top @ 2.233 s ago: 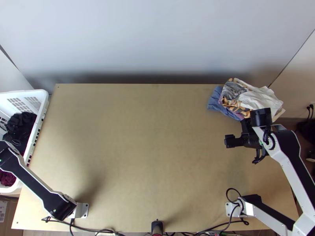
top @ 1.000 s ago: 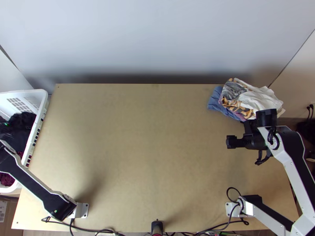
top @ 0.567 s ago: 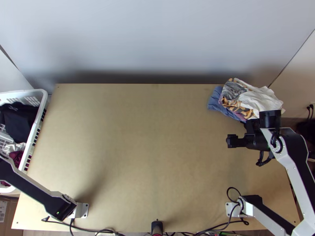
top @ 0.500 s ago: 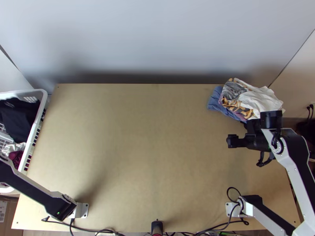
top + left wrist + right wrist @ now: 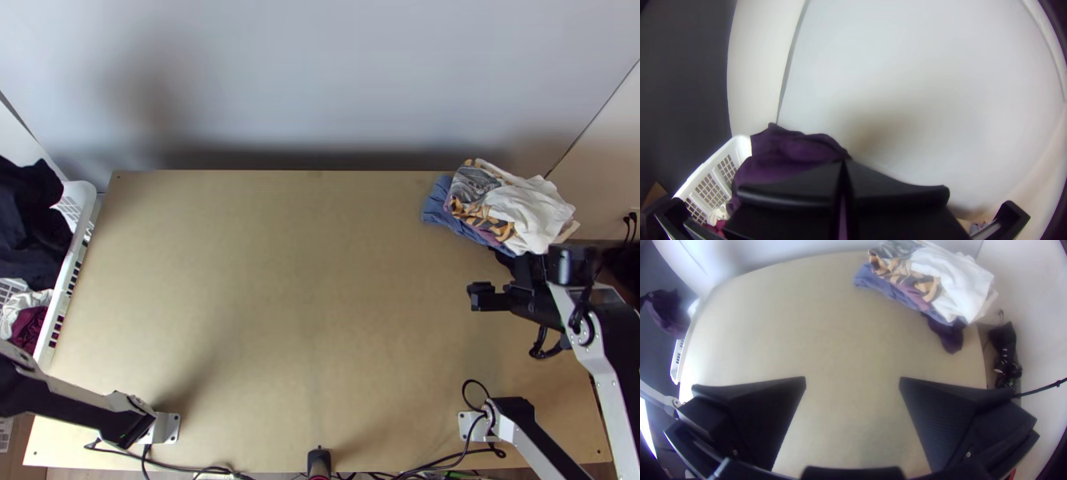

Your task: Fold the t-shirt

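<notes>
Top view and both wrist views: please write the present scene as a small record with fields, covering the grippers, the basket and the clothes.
Left gripper: fingers shut on a dark cloth
Held cloth: bunched, hanging over the basket
White plastic basket: beside the table's left edge
Also in basket: white cloth, maroon cloth
Right gripper: fingers open, above the light wooden table
Clothes pile: far right corner; blue cloth, patterned cloth, white cloth on top
</notes>
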